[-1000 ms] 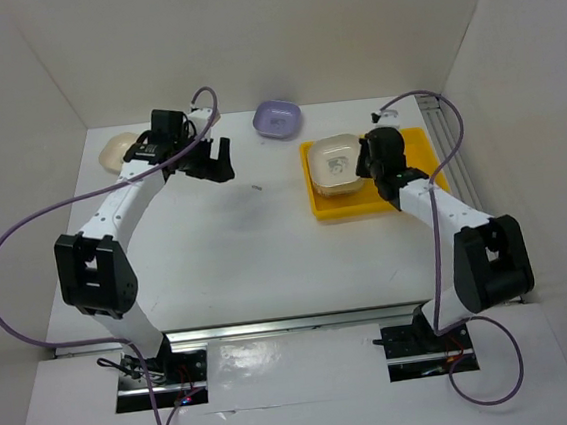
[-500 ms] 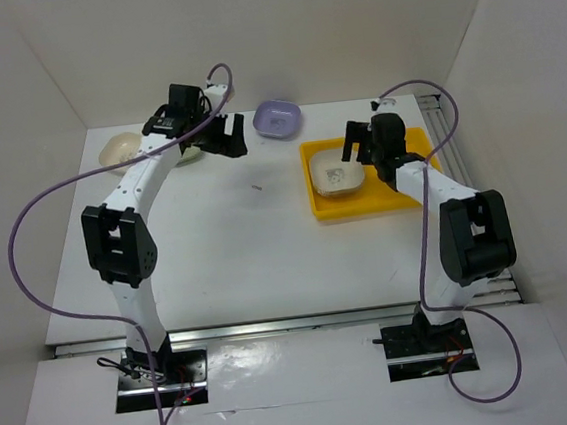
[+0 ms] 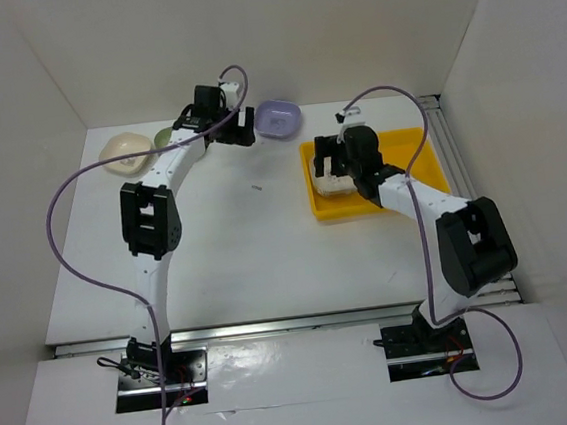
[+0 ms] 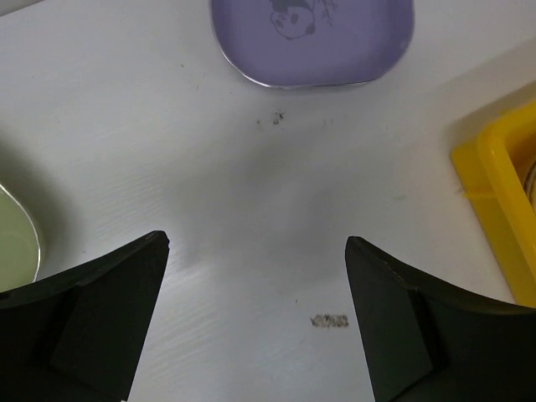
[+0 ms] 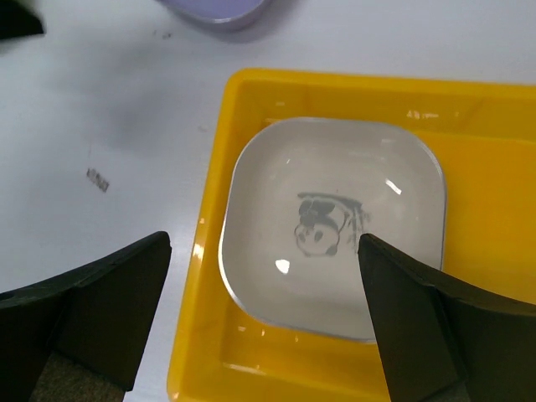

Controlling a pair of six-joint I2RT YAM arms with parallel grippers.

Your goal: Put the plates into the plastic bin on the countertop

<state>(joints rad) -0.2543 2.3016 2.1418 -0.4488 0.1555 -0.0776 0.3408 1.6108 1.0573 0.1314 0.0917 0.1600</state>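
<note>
Presently both tools are empty. The left tool [image 4: 255,244] stands with jaws wide apart, low over the bare worktop [image 4: 209,167]. The lavender plate [image 4: 311,38] lies just ahead of it and a green plate [image 4: 15,243] at its left flank. The right tool [image 5: 264,243], jaws likewise apart, hangs over the cream plate [image 5: 335,222], which lies flat in the left half of the plastic bin [image 5: 197,335].

Risks, as judged: the lavender plate is shallow and low-rimmed, so a finger meeting it side-on would likely shove it toward the back wall [image 3: 247,45] rather than grip it. Any carry to the bin's left wall could clash with the right arm there.

Room: the bin's right half looks free where visible, and the worktop between the lavender plate and the bin is open. A second cream plate [image 3: 123,152] sits near the left side wall [image 3: 16,148].
</note>
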